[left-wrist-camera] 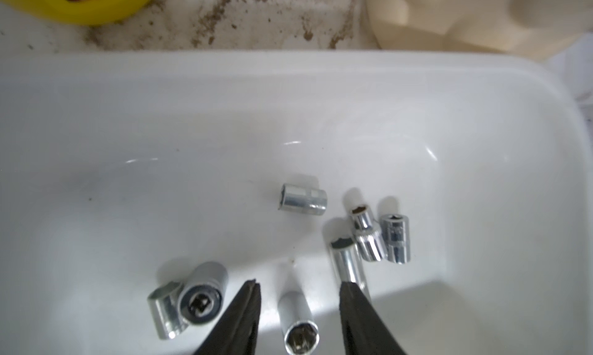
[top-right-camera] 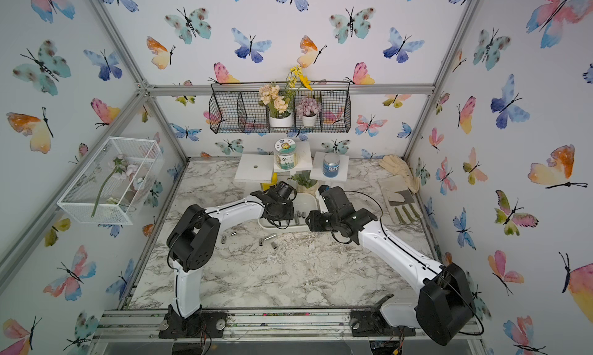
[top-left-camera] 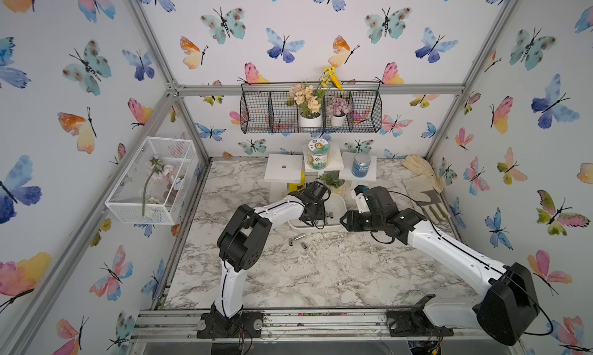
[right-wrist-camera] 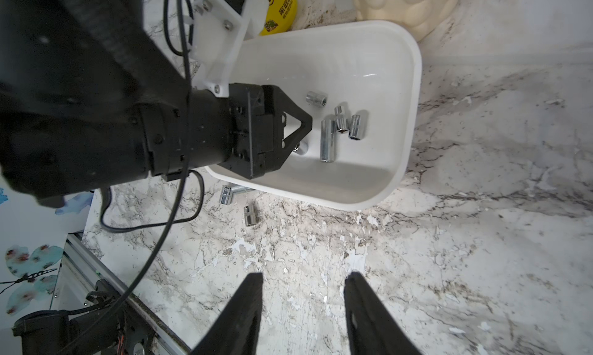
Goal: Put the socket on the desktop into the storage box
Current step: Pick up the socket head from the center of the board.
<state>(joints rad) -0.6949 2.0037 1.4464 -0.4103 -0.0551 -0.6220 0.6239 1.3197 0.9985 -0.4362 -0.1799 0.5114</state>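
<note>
Sockets (left-wrist-camera: pixel 303 198) are seen lying in the storage box (left-wrist-camera: pixel 288 68), 7 in the left wrist view, some touching each other. The left claw (left-wrist-camera: pixel 299 287) is held over the box w/ its jaws apart. One socket (left-wrist-camera: pixel 298 321) is seen between the fingers (left-wrist-camera: pixel 247 311) but is not touched by them, so nothing is gripped. The right claw (right-wrist-camera: pixel 303 274) is held over the bare desktop (right-wrist-camera: pixel 449 241) near the box, jaws apart & empty. Loose sockets (right-wrist-camera: pixel 248 216) are seen on the desktop just beside the box: 3 in the right wrist view, 5 in a top view (top-right-camera: pixel 270 237).
</note>
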